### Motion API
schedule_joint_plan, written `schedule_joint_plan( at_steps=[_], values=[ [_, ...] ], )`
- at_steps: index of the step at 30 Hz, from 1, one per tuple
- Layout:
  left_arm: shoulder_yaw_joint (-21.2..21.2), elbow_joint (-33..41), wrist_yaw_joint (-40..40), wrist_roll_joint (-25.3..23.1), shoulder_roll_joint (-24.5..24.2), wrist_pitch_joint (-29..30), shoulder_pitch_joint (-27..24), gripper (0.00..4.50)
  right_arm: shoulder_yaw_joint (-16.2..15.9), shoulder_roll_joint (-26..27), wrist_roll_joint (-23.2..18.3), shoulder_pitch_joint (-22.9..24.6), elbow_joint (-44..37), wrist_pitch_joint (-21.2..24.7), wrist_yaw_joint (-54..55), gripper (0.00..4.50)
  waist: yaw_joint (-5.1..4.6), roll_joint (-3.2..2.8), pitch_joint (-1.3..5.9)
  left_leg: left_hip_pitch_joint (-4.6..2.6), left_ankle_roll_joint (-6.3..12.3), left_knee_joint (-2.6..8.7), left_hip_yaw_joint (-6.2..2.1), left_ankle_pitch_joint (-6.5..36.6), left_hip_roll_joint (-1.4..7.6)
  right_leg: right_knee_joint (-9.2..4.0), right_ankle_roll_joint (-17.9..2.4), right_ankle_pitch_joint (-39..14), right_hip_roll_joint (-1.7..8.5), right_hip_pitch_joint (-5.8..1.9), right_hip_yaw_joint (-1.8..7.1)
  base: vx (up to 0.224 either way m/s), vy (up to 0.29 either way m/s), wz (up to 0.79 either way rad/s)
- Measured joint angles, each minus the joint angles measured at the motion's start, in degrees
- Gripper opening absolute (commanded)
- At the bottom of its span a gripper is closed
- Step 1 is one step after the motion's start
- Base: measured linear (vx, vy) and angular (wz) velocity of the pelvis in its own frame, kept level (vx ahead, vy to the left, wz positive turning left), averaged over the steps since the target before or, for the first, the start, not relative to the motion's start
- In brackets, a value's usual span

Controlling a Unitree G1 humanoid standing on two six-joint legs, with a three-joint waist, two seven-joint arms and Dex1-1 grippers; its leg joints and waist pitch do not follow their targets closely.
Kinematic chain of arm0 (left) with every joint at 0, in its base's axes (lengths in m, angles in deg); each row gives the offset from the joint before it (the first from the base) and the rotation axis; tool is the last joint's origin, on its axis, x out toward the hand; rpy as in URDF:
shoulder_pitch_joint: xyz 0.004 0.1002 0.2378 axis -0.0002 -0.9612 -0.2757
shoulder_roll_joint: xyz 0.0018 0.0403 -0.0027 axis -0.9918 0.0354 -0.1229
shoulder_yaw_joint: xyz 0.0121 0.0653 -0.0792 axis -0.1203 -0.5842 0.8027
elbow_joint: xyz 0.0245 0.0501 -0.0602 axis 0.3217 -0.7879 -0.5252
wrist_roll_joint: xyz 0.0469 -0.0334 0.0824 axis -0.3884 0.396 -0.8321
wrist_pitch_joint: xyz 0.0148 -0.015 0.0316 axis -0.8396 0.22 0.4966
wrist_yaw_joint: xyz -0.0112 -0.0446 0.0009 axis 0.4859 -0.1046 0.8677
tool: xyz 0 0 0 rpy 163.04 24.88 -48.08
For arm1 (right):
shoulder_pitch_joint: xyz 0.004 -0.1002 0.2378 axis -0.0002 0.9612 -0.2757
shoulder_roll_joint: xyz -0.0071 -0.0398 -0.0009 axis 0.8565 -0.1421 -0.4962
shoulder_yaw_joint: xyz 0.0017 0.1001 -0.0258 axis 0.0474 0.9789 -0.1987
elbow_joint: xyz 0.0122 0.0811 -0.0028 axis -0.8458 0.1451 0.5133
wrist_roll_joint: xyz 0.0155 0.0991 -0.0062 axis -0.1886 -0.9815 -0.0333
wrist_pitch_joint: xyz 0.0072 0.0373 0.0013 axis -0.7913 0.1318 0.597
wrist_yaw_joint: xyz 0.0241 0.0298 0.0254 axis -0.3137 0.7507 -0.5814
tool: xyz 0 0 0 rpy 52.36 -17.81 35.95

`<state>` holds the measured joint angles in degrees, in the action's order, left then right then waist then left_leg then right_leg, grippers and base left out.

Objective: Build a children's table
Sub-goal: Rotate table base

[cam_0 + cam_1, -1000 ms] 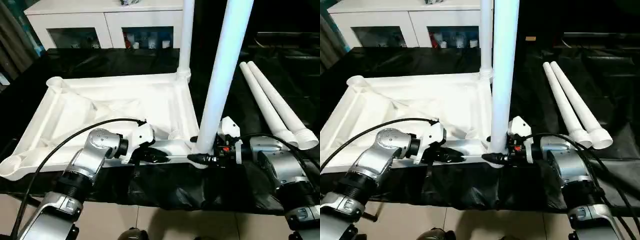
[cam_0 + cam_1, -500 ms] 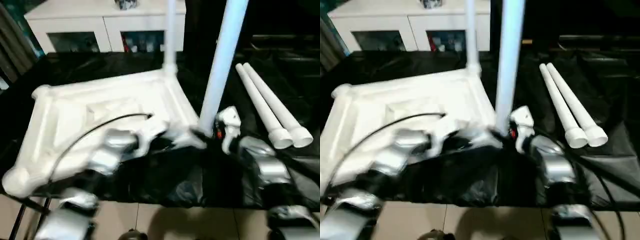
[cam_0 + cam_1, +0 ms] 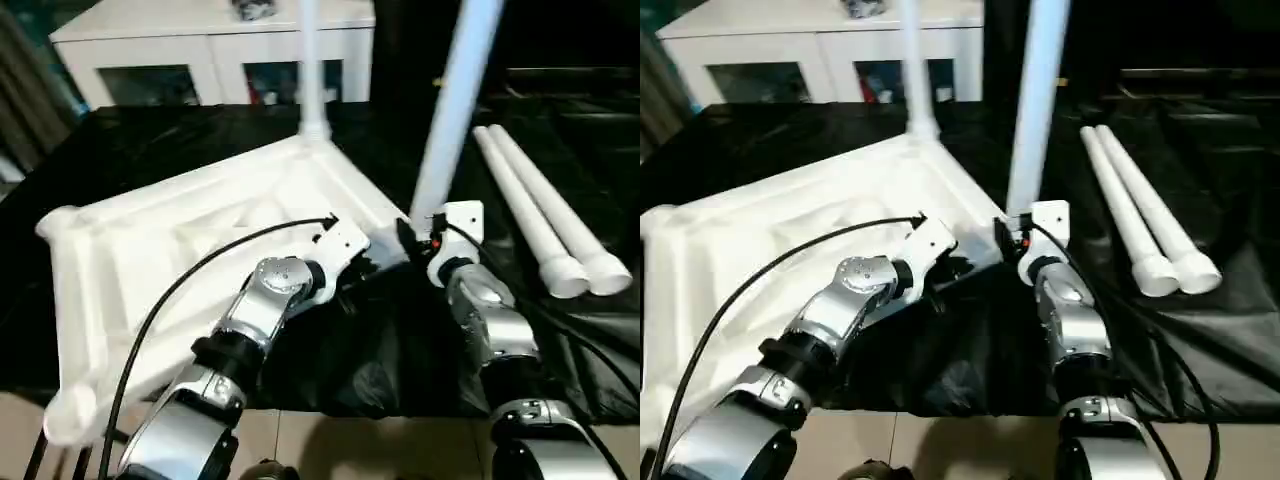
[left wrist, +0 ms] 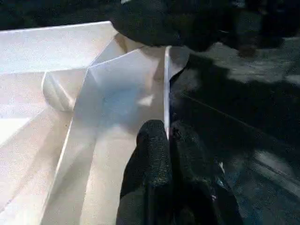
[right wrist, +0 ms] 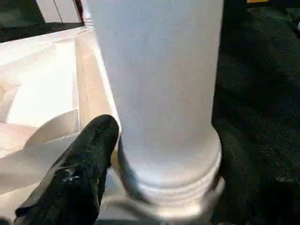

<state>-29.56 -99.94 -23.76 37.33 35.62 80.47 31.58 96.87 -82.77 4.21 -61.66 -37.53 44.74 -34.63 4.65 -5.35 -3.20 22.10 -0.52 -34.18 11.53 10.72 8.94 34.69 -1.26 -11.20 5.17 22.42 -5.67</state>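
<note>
- Left eye view: the white table top (image 3: 180, 240) lies underside up on the black-draped counter (image 3: 150, 140), skewed, with one rounded corner socket (image 3: 68, 415) overhanging the near edge.
- Two legs stand upright in sockets: the far leg (image 3: 311, 70) at the far corner, the near leg (image 3: 455, 110) at the corner nearest my right arm.
- Two spare legs (image 3: 545, 215) lie side by side on the counter, to the right and well apart from the top, flared ends toward me.
- Left wrist view: my left gripper (image 4: 168, 136) has its two black fingers (image 4: 152, 159) pressed together on the thin rim of the top, pinching it.
- Right wrist view: one black finger (image 5: 79, 164) of my right gripper (image 3: 415, 245) lies against the base of the near leg, just above its ribbed collar. The other finger is hidden behind the leg, so I cannot tell how far the grip has closed.
- A white cabinet (image 3: 215, 50) with glass doors stands behind the counter.
</note>
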Motion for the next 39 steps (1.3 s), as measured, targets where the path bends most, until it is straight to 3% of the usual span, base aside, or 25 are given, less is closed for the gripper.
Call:
schedule_joint_plan(
  at_steps=[4,8,9,10,12,14,18,22,24,27,29,30,32,36,39],
  values=[
    [-0.2,-2.8,-0.2,-0.5,0.7,-2.4,1.6,0.0,-2.8,-1.5,3.7,1.0,-0.8,-1.1,3.3,3.68,0.53,-0.07,-0.01,0.17,0.01,0.0,0.0,0.0,0.0,0.01,0.0,0.0,0.0,0.15,-0.01,0.0,0.0,0.0],
    [-0.2,-4.9,-0.3,-0.5,0.8,-4.8,2.7,0.0,-3.0,-3.4,3.7,5.2,-8.5,0.6,1.9,3.68,0.82,-0.07,-0.01,0.49,0.29,-0.03,0.0,-0.2,-0.01,0.02,0.1,0.0,0.02,0.44,-0.01,0.0,0.0,0.0],
    [-0.1,-5.0,-0.4,-0.5,0.8,-4.8,2.7,0.28,-2.9,-3.7,3.6,6.0,-10.0,1.1,1.2,3.73,0.82,-0.07,-0.01,0.53,0.3,-0.05,0.0,-0.2,-0.01,0.04,0.1,0.0,0.02,0.48,-0.02,0.0,0.0,0.0],
    [0.0,-5.1,-0.4,-0.3,0.8,-5.0,2.8,0.28,-2.9,-4.3,3.5,6.7,-11.6,1.7,0.8,3.73,0.82,-0.07,-0.01,0.55,0.3,-0.07,0.0,-0.2,-0.01,0.05,0.1,0.0,0.02,0.51,-0.01,0.0,0.0,0.0],
    [1.6,-4.7,-0.4,1.6,0.8,-7.4,2.9,0.28,-2.9,-5.2,3.4,8.5,-15.8,3.1,0.3,3.73,0.82,0.18,-0.07,0.8,0.41,-0.19,-0.05,-0.2,0.03,0.15,0.1,0.0,0.02,0.7,-0.1,0.0,0.0,0.0],
    [2.2,-3.8,-1.8,1.9,0.6,-8.4,3.2,0.65,-3.0,-5.8,3.3,10.0,-19.5,5.1,0.1,3.75,0.6,0.32,-0.08,0.85,0.43,-0.29,-0.04,-0.2,0.04,0.21,0.1,0.0,0.04,0.74,-0.08,0.0,0.0,0.0],
    [6.4,-0.1,-8.0,2.0,-3.3,-8.4,3.2,0.66,-3.6,-6.6,2.5,14.5,-26.7,10.2,-1.1,3.75,0.11,1.16,-0.26,0.79,0.42,-0.29,-0.04,-0.2,0.12,0.3,0.1,0.0,-0.01,0.76,-0.1,0.0,0.0,0.0],
    [11.7,12.8,-12.3,1.5,-9.8,-4.2,-2.5,0.66,-7.3,-7.4,1.3,18.3,-32.5,15.4,-5.9,3.75,-0.36,1.31,-0.31,0.8,0.4,-0.26,-0.04,-0.2,0.2,0.29,0.2,0.0,-0.08,0.81,-0.1,0.0,0.0,0.0],
    [14.4,16.1,-14.0,0.3,-13.1,-2.0,-4.0,0.66,-9.2,-7.4,1.2,19.2,-33.0,17.4,-7.5,3.75,-0.02,1.41,-0.33,0.83,0.39,-0.28,-0.04,-0.2,0.24,0.29,0.2,0.0,-0.1,0.83,-0.12,0.0,0.0,0.0],
    [16.6,22.1,-16.2,-3.7,-18.0,2.3,-8.1,0.66,-11.2,-6.4,1.3,18.4,-33.2,20.1,-7.8,3.75,0.43,1.45,-0.31,0.86,0.37,-0.31,-0.03,-0.2,0.2,0.27,0.2,0.0,-0.08,0.81,-0.08,0.0,0.0,0.0],
    [18.3,25.2,-17.7,-6.2,-20.8,5.9,-10.8,0.36,-11.9,-6.3,1.4,17.5,-33.2,22.0,-7.7,3.75,0.53,1.55,-0.3,0.89,0.11,-0.34,-0.03,-0.1,0.18,0.27,0.2,0.0,-0.07,0.8,-0.06,0.0,0.0,0.0],
    [18.8,26.7,-18.1,-7.4,-22.0,7.9,-12.1,0.29,-12.0,-6.2,1.4,17.1,-33.2,22.8,-7.7,3.45,0.51,1.61,-0.26,0.87,0.11,-0.34,-0.03,-0.1,0.17,0.28,0.2,0.0,-0.07,0.78,-0.05,0.0,0.0,0.0],
    [19.6,30.2,-18.8,-10.6,-25.1,13.9,-15.4,0.26,-12.4,-6.3,1.3,16.3,-33.2,25.6,-7.8,3.38,0.5,1.7,-0.2,0.84,0.1,-0.34,-0.04,-0.1,0.17,0.29,0.2,0.0,-0.07,0.77,-0.05,0.0,0.0,0.0],
    [20.9,32.6,-19.6,-12.4,-27.1,22.0,-18.8,0.0,-13.4,-6.4,1.2,15.1,-32.9,30.5,-8.5,2.94,0.78,1.73,-0.19,0.8,0.03,-0.36,-0.05,-0.1,0.17,0.33,0.2,0.1,-0.07,0.73,-0.05,0.0,0.0,0.0],
    [20.3,31.0,-18.9,-11.7,-27.3,23.6,-19.1,0.0,-14.4,-6.1,1.4,12.9,-31.0,31.7,-8.4,2.86,0.91,1.73,-0.16,0.77,-0.02,-0.41,-0.07,-0.2,0.17,0.33,0.2,0.2,-0.07,0.7,-0.04,0.0,0.0,0.0]
  ],
)
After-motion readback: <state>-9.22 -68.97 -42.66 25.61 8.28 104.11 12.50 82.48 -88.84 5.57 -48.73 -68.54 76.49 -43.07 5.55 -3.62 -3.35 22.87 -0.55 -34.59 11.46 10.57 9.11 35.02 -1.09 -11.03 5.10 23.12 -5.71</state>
